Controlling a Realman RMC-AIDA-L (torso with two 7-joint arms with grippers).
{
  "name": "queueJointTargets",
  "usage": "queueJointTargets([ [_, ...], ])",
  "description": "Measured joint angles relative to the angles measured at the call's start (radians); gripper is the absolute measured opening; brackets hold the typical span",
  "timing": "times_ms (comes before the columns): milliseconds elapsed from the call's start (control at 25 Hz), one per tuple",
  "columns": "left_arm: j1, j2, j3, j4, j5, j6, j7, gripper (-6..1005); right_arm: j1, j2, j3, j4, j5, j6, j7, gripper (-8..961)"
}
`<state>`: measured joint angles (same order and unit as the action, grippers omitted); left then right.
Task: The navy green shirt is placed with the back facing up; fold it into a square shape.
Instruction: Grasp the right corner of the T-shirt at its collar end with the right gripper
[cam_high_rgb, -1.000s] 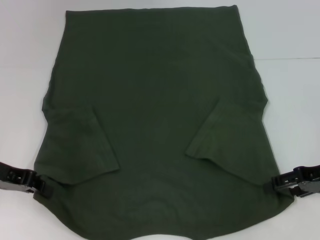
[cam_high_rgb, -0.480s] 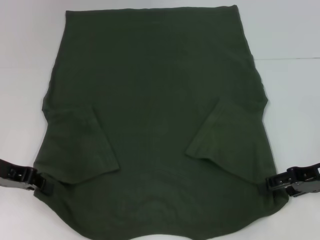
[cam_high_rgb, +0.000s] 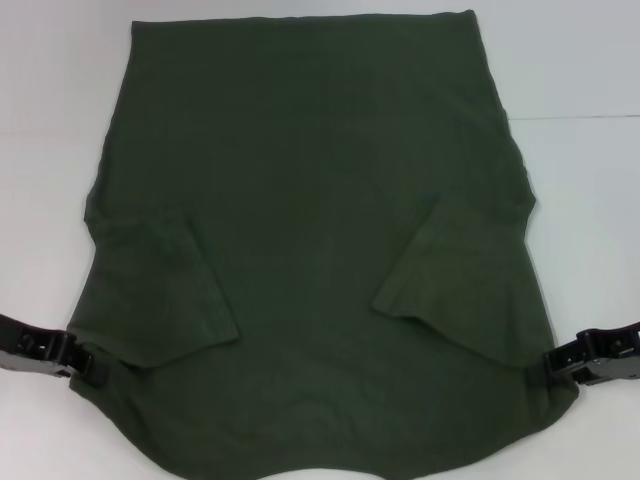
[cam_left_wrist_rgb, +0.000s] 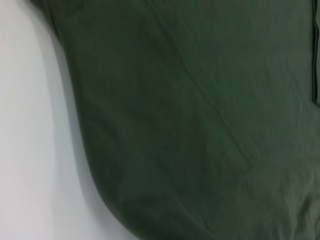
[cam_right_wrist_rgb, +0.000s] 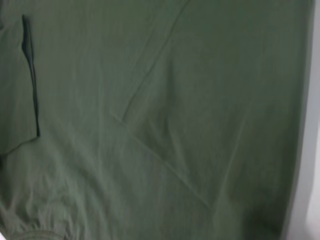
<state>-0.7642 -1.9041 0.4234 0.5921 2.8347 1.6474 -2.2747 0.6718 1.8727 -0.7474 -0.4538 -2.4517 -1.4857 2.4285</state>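
The shirt (cam_high_rgb: 310, 240) is a plain dark olive green all over its upturned side, with no print or pattern; its folded-in sleeves match. The table (cam_high_rgb: 580, 70) under it is plain white. Both grippers, left (cam_high_rgb: 85, 368) and right (cam_high_rgb: 556, 366), are black.

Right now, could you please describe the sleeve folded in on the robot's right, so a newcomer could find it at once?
On the white table lies the navy green shirt, filling most of the head view. Its right sleeve is the flap folded inward, up from the right end effector; like the left sleeve, its cuff edge slants.
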Motion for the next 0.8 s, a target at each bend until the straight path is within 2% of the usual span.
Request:
queueJointTargets([
  [200, -0.001, -0.002, 0.0, 0.0, 0.0, 0.0, -0.002, 39, 0.0, -0.004, -0.001, -0.001, 0.0, 0.003, 0.0, 426],
  [640, -0.003, -0.005, 0.0, 0.0, -0.001, -0.002, -0.003, 39, -0.005, -0.006, -0.011, -0.005, -0.004, 0.02, -0.002, 386],
  [800, -0.003, -0.005, 0.0, 0.0, -0.002, -0.003, -0.003, 39, -0.003, -0.005, -0.012, -0.005, -0.004, 0.02, -0.016, 243],
])
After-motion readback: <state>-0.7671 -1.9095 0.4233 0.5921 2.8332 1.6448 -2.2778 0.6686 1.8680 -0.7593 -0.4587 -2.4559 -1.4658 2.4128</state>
